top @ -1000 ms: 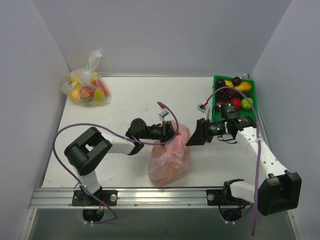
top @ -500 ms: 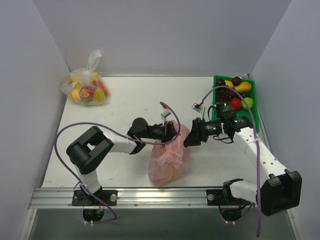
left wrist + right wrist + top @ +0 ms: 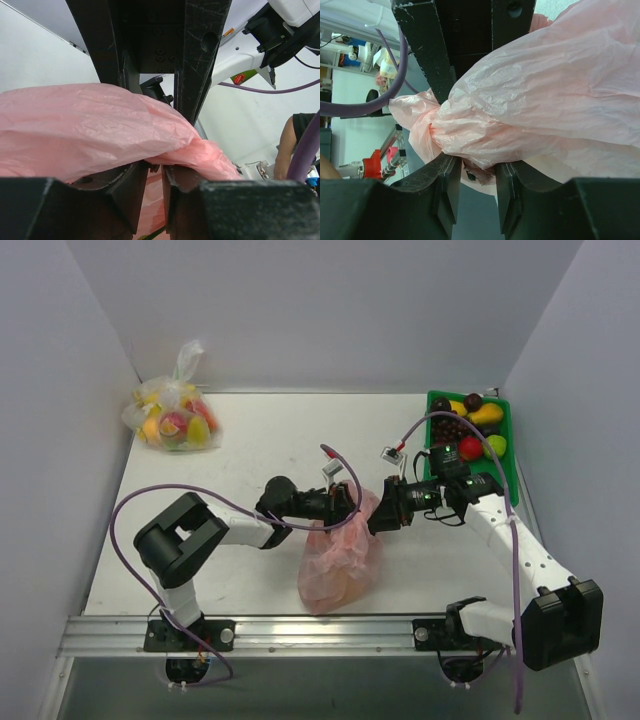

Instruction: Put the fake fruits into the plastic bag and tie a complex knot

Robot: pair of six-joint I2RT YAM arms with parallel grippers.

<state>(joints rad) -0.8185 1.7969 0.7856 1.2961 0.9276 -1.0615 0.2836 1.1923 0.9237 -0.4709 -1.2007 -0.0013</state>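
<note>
Just between left claw (image 3: 352, 503) and right claw (image 3: 377, 519), pink plastic bag (image 3: 336, 562), top bunched.

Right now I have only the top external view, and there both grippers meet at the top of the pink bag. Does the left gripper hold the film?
Observer: The left wrist view shows the plastic bag draped over the left gripper. Its fingers stand a narrow slit apart, so I cannot tell if they pinch it.
Operator: And on the right side?
Observer: In the right wrist view a fold of the film dips into the gap of the right gripper. A firm grip I cannot confirm.
Operator: Is the top gathered?
Observer: Yes, there the film is drawn into a tight bunch just above one of its fingers.
</note>
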